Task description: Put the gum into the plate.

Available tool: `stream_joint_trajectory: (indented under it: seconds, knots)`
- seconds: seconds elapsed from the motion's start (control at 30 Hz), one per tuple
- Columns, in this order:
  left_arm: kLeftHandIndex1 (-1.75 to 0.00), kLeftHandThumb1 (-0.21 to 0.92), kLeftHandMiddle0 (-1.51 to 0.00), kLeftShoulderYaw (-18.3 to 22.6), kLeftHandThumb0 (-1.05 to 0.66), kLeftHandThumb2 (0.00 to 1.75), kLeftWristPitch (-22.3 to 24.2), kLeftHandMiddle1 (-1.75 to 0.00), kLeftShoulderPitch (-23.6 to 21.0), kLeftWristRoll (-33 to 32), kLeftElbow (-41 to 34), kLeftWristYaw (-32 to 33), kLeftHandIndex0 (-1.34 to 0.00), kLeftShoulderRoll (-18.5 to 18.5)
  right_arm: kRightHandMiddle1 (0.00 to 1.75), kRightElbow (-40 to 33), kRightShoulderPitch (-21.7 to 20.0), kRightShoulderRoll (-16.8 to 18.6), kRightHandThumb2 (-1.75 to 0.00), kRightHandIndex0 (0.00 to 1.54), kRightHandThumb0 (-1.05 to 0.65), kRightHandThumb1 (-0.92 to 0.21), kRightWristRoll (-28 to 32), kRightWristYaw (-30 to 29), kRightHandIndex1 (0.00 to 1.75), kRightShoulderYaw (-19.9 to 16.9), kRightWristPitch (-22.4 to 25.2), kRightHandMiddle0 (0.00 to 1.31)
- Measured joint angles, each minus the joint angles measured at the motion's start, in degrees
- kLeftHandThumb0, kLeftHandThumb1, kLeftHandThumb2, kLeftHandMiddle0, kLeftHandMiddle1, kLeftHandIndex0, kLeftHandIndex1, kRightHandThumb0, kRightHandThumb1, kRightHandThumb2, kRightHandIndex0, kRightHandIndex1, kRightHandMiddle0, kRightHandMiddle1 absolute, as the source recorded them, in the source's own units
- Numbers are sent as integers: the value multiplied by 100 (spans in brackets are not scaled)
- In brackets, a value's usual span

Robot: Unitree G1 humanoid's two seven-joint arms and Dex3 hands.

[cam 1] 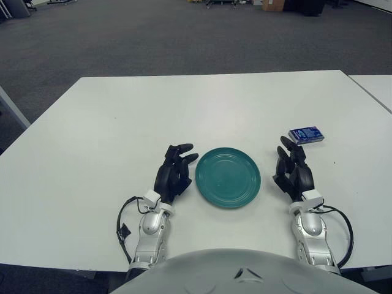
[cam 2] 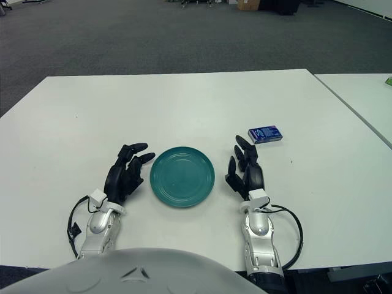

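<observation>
**A:** Where is the gum right now?

**B:** The small blue rectangular cardboard gum packet lies flat on the white tabletop, to the right of the round teal plate and a little farther away. It sits just beyond the tips of the right hand, close to them but not touching.

**A:** And the hands?

**B:** The right hand's dark fingers are loosely extended toward the packet and hold nothing. The left hand shows just left of the plate, its fingers relaxed and likewise empty. Nothing is in the plate yet.

**A:** How would you expect the packet to handle?

**B:** I'd judge it very light and fairly stiff, a thin box with flat faces and sharp edges. The printed surface is probably smooth, so it could skid on the tabletop if nudged from one side rather than pinched. It isn't fragile, though a hard squeeze might dent the card.

**A:** Best place to take hold?

**B:** Across its short width, with fingers on the two long edges near the middle. Because it lies low, the fingertips would have to come down almost to the tabletop on both sides.

**A:** Any brand you can read?

**B:** No. There is pale printing on the blue top face, but it is too small to make out any words or logo.
</observation>
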Motion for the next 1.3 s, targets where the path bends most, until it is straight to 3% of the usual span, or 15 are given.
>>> stream_joint_trajectory:
  seconds: [0.73, 0.87, 1.03, 1.3]
  knots:
    - [-115, 92, -39, 53, -75, 77, 71, -84, -16, -14, 1, 77, -23, 11, 59, 59, -67, -42, -84, 33, -82, -92, -14, -9, 1, -2, 24, 0]
    - [-114, 92, -39, 94, -74, 78, 124, -85, -16, -28, -15, 116, -22, 11, 62, -91, -53, -129, -80, 35, -81, -92, -183, 10, 2, 6, 228, 0]
    - [-114, 92, -37, 171, -75, 78, 244, -85, -18, -54, -65, 122, -21, 9, 66, -460, -71, -647, -69, 39, -82, -92, -961, -19, 3, -48, 678, 0]
    - [-114, 92, -36, 203, -75, 77, 284, -85, -14, -59, -147, 94, -21, 18, 65, -1156, -60, -1790, -49, 37, -85, -92, -3006, -295, 1, -209, 1290, 0]
